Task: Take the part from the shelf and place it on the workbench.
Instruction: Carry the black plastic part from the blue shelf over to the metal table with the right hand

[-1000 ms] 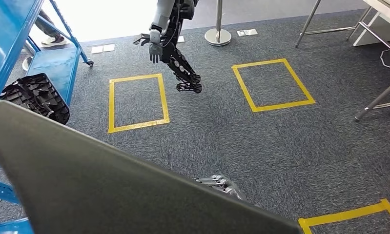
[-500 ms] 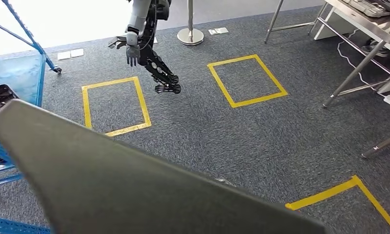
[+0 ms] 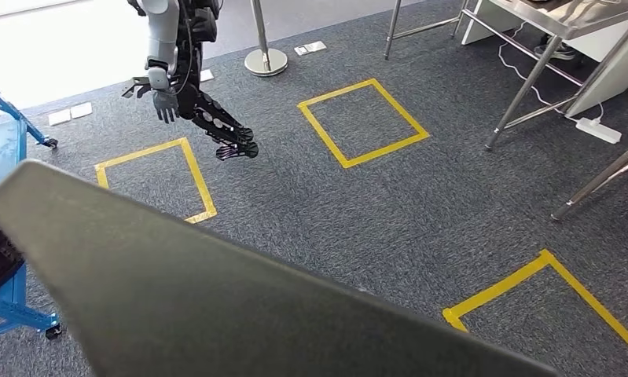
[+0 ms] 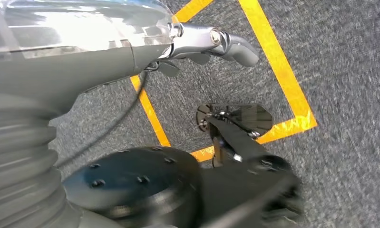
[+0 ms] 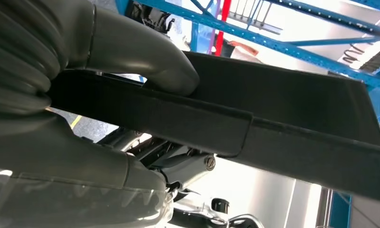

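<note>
Dark grey and flat, the part [image 3: 216, 306] crosses the lower foreground of the head view, tilted, above grey carpet [image 3: 389, 204] marked with yellow tape rectangles [image 3: 363, 123]. In the right wrist view the right hand [image 5: 131, 61] holds the part [image 5: 273, 118]: its thick grey thumb [image 5: 169, 71] presses on the upper face of the panel, with the other fingers hidden beneath. In the left wrist view the left hand [image 4: 202, 42] hangs over the carpet, its fingers [image 4: 235, 45] loosely extended and holding nothing. A blue shelf [image 3: 4, 157] stands at the left edge of the head view. A steel workbench [image 3: 578, 23] stands at upper right. Another humanoid robot [image 3: 177, 71] stands beyond the tape marks.
</note>
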{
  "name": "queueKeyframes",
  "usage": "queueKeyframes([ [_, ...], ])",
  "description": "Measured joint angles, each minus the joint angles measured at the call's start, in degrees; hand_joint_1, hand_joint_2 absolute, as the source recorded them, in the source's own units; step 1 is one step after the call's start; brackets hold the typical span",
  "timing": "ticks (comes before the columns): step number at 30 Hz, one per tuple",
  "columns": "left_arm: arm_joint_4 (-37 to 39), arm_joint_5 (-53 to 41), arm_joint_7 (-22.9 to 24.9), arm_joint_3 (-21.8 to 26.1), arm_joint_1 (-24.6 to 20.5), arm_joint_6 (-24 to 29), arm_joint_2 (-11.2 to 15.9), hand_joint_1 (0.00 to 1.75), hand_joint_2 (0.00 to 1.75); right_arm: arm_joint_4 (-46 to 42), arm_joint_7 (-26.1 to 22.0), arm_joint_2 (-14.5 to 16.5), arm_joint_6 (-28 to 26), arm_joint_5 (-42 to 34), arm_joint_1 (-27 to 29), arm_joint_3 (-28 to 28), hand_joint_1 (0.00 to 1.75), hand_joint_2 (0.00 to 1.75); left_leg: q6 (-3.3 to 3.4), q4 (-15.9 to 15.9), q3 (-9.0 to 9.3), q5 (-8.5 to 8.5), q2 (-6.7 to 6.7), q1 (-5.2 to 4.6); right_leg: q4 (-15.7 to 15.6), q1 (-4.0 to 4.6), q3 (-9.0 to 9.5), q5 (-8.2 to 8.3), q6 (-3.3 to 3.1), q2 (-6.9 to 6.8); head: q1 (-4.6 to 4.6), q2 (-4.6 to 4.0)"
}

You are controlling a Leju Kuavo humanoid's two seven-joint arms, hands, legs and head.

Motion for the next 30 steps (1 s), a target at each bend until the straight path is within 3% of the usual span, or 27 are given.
queueKeyframes([
  [2,0.0,0.0,0.0,0.0,0.2,0.0,0.0,0.00,1.75,0.0,0.0,0.0,0.2,-0.1,0.1,0.0,1.75,1.75,-0.10,4.5,-2.61,-0.65,-0.33,0.07,0.1,-0.03,0.14,-0.08,-0.08,1.21,-0.02,0.00],
  [3,0.0,0.0,0.0,0.0,0.2,0.0,0.0,0.00,1.75,0.0,0.0,-0.1,0.2,-0.1,0.1,0.0,1.75,1.75,-0.14,3.3,-2.36,0.82,-0.38,0.17,0.1,-0.11,0.24,-0.14,-0.01,1.88,-0.02,0.00],
  [4,0.0,0.0,0.0,0.0,0.2,0.0,0.0,0.00,1.75,0.0,0.0,-0.1,0.3,-0.2,0.2,0.0,1.75,1.75,-0.20,0.0,-1.12,3.05,-0.63,0.32,0.3,-0.25,0.37,-0.26,0.15,2.56,-0.02,0.00],
  [6,0.0,-0.1,0.0,0.0,0.2,0.0,0.0,0.00,1.75,0.0,0.0,-0.1,0.3,-0.2,0.2,0.0,1.75,1.75,-0.43,-7.6,2.05,6.47,-2.78,0.74,0.9,-0.49,0.34,-0.70,0.79,3.76,-0.05,0.00],
  [8,0.1,-0.2,0.0,0.0,0.2,-0.1,0.0,0.00,1.75,0.0,-0.1,-0.1,0.3,-0.2,0.2,0.0,1.75,1.75,-0.24,-10.6,3.23,7.12,-4.36,0.82,1.2,-0.55,-0.03,-0.89,1.47,4.62,-0.10,0.00],
  [10,0.2,-0.3,0.1,0.0,0.2,-0.1,0.0,0.00,1.75,-0.1,-0.2,-0.1,0.3,-0.1,0.3,0.0,1.75,1.75,0.47,-10.7,3.14,7.23,-3.70,0.61,1.1,-0.63,-0.26,-0.73,1.89,5.25,-0.11,0.00],
  [12,0.1,-0.4,0.1,0.0,0.1,-0.1,0.0,0.00,1.75,-0.1,-0.3,-0.2,0.2,0.1,0.4,0.0,1.75,1.75,1.10,-10.9,3.21,7.34,-2.76,0.65,2.0,-0.64,-0.68,-1.37,2.19,4.26,-0.07,0.00],
  [14,0.1,-0.6,0.2,0.0,0.2,-0.1,0.0,0.00,1.75,-0.3,-0.4,-0.4,-0.2,0.4,0.5,0.0,1.75,1.75,1.52,-11.0,3.26,7.34,-1.51,0.68,6.9,-0.58,-3.08,-4.12,2.42,2.31,-0.01,0.00],
  [16,0.1,-0.8,0.5,0.0,0.4,0.1,0.1,0.00,1.75,-0.4,-0.6,-0.6,-0.5,0.5,0.6,-0.1,1.75,1.75,1.75,-11.0,3.25,7.19,-0.04,0.55,14.5,-0.63,-7.02,-7.26,2.53,1.48,0.02,0.00],
  [17,0.1,-1.0,0.8,0.0,0.5,0.2,0.1,0.00,1.75,-0.4,-0.6,-0.7,-0.6,0.6,0.7,-0.1,1.75,1.75,1.82,-11.0,3.27,7.09,0.66,0.51,16.8,-0.65,-8.31,-7.68,2.55,1.36,0.02,0.00],
  [18,0.1,-1.1,1.0,0.0,0.5,0.3,0.2,0.00,1.75,-0.4,-0.7,-0.9,-0.7,0.7,0.9,-0.1,1.75,1.75,1.86,-11.0,3.34,6.98,1.30,0.47,16.9,-0.65,-8.55,-7.00,2.54,1.25,0.02,0.00],
  [20,0.1,-1.4,1.6,-0.1,0.5,0.7,0.3,0.00,1.75,-0.6,-0.9,-1.1,-0.9,0.8,1.3,-0.2,1.75,1.75,1.76,-11.0,3.69,6.70,2.31,0.41,10.8,-0.54,-5.71,-3.10,2.35,0.31,0.02,0.00],
  [22,0.1,-1.7,2.2,-0.3,0.5,1.1,0.5,0.00,1.75,-0.9,-1.1,-1.2,-1.0,0.9,1.4,-0.4,1.75,1.75,1.41,-11.0,4.05,6.36,3.11,0.21,3.6,0.02,-2.23,-0.41,1.99,-1.85,0.03,-0.01],
  [24,0.1,-1.8,2.5,-0.5,0.5,1.3,0.6,0.00,1.75,-1.1,-1.2,-1.3,-1.2,0.9,1.6,-0.5,1.75,1.75,0.96,-11.2,4.35,6.14,3.88,0.01,1.4,0.54,-1.29,-0.27,1.71,-2.74,0.02,-0.01],
  [26,0.1,-1.9,2.6,-0.8,0.5,1.3,0.8,0.00,1.75,-1.3,-1.2,-1.4,-1.2,1.0,1.9,-0.6,1.75,1.75,0.41,-11.6,4.91,5.96,4.36,-0.01,1.0,0.39,-1.15,-0.15,1.32,-1.85,0.01,0.00],
  [28,0.1,-1.9,2.4,-0.9,0.3,1.2,0.9,0.00,1.75,-1.6,-1.2,-1.5,-1.2,1.0,2.0,-0.7,1.75,1.75,-0.04,-10.0,4.66,4.76,2.66,0.05,0.4,-0.03,-0.58,-0.04,0.73,-1.07,-0.02,0.00],
  [30,0.1,-1.8,1.9,-1.0,0.3,0.9,0.9,0.00,1.75,-1.8,-1.2,-1.5,-1.2,1.0,2.0,-0.7,1.75,1.75,-0.18,-4.2,1.99,1.78,0.33,0.11,0.3,-0.22,-0.13,-0.11,0.19,-0.31,-0.05,0.00],
])
